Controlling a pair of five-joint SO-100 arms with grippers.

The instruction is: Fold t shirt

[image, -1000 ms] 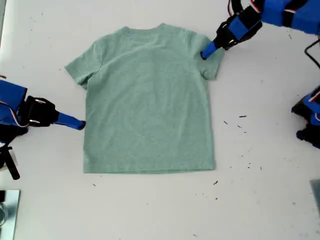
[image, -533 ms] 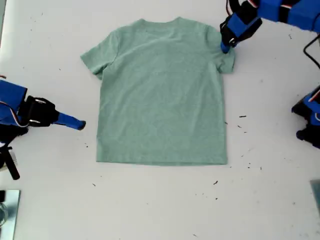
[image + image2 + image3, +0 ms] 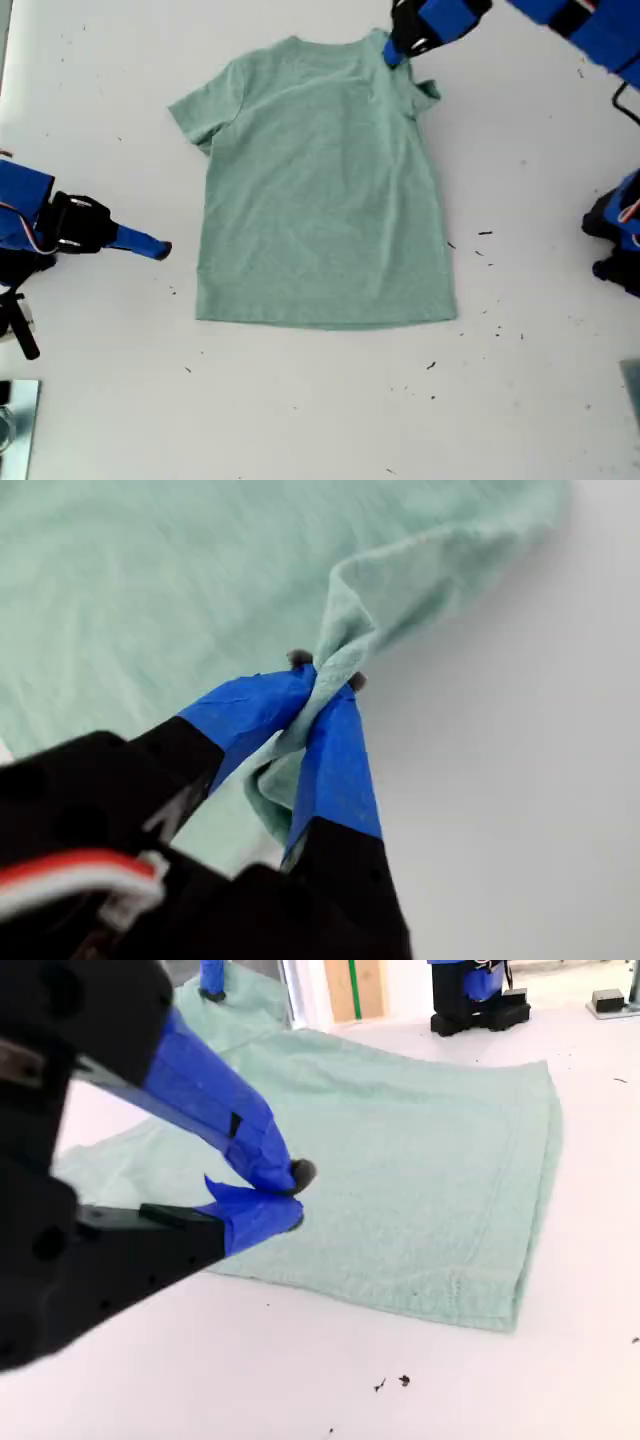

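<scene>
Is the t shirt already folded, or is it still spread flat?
Mostly spread flat, not folded. The t shirt lies open on the table; only one sleeve is bunched up, pinched in my first gripper.
</scene>
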